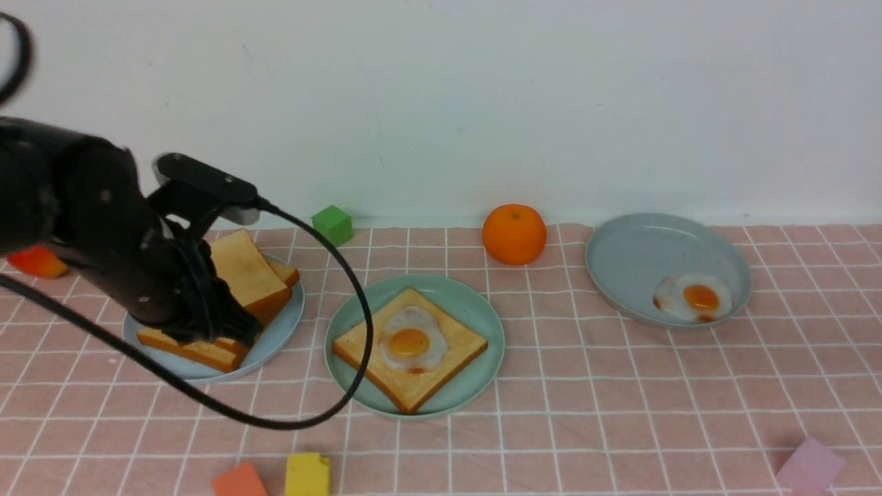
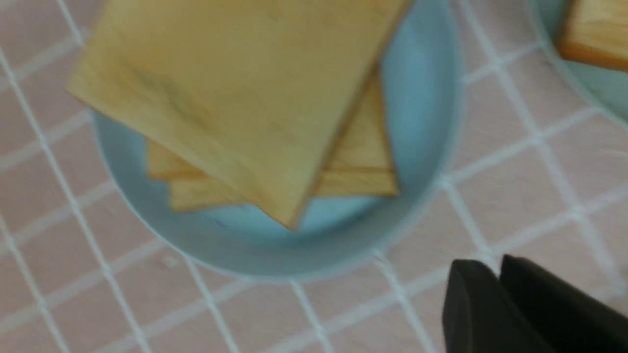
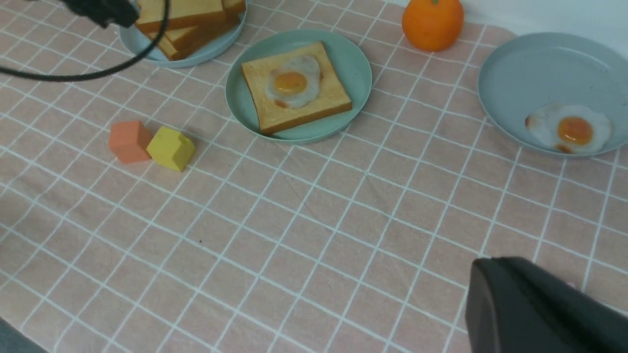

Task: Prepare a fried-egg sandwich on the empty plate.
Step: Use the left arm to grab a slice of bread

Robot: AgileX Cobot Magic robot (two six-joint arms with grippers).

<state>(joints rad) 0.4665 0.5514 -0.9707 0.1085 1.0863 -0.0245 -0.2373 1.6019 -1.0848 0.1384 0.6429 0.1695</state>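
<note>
One toast with egg on green plate; left gripper at toast stack, grip unclear; right gripper closed.

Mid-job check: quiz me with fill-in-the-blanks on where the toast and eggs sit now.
On the round mint-green plate, the white fried egg lies on a square golden-brown ____ slice.
The other fried egg sits on the pale bluish-grey plate on the robot's ____.
The stacked spare slices lie on another bluish-grey plate under the ____ arm.
Missing: toast; right; left.
</note>
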